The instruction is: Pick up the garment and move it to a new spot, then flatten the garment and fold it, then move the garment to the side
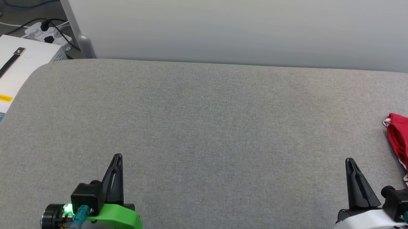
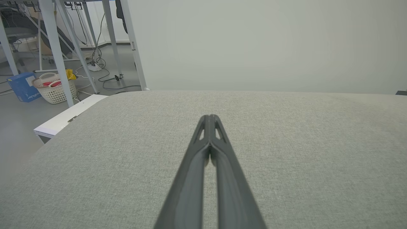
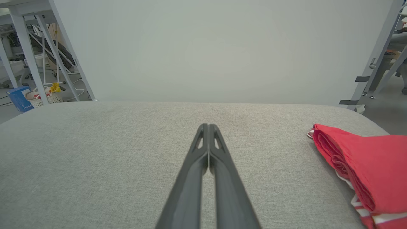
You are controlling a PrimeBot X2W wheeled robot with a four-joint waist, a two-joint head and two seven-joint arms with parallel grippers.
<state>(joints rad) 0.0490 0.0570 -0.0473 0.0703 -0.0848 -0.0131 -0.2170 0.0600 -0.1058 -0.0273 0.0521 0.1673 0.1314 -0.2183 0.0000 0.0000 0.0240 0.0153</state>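
Left claw point(image 1: 118, 156), right claw point(image 1: 350, 160): closed, empty, held clear of garment point(image 1: 407, 145), folded, laid at right edge of tabletop point(image 1: 203, 128), presumably set aside.

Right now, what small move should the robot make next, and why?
Probably only wait: the garment lies folded in layers at the right edge of the table, apart from the right pincer; it and the left pincer are shut and empty, so the task looks done.

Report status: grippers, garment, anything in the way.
Left gripper shut, empty. Right gripper shut, empty. Garment folded, on table's right side, untouched. Nothing between right gripper and garment.
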